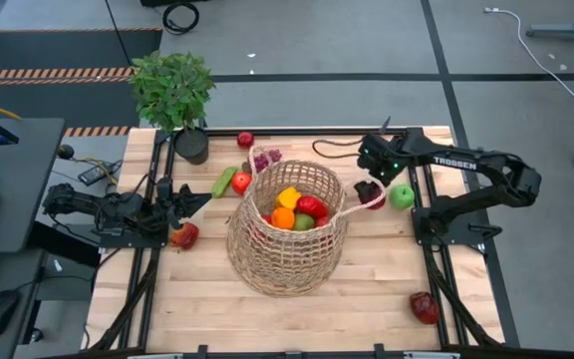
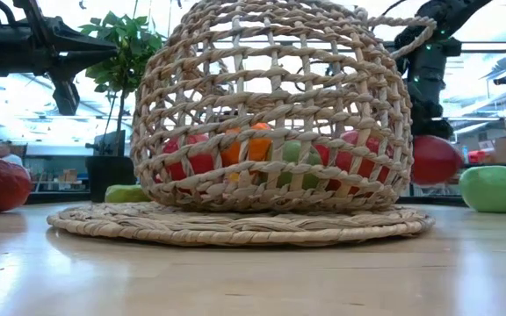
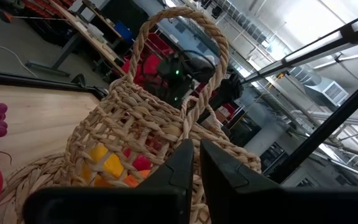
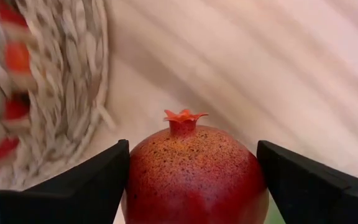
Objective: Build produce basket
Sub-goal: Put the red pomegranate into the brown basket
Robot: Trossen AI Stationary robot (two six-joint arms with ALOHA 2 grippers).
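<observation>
Table (image 1: 367,299) of pale wood, both arms over it. Basket (image 1: 289,227) at centre on its round woven base, one loop handle reaching toward the right arm. Inside it: yellow pepper (image 1: 289,196), orange (image 1: 283,217), red apple (image 1: 309,206), a green fruit beside them.

Plant (image 1: 173,90) in a black pot at the far left corner.

Right gripper (image 1: 370,192) just right of the basket, beside the handle; fingers spread, a pomegranate (image 4: 194,171) between them. Whether the pads touch it, cannot tell. Green apple (image 1: 402,196) just right of that gripper.

Left gripper (image 1: 189,202) raised at the left of the basket, fingers pressed nearly together, holding nothing. Red fruit (image 1: 184,235) on the table just beside it.

Loose produce behind the basket: cucumber (image 1: 224,181), apple (image 1: 241,182) touching the basket's rim area, grapes (image 1: 266,157), small red fruit (image 1: 245,140) near the pot. Dark red fruit (image 1: 425,307) alone at the near right corner.
</observation>
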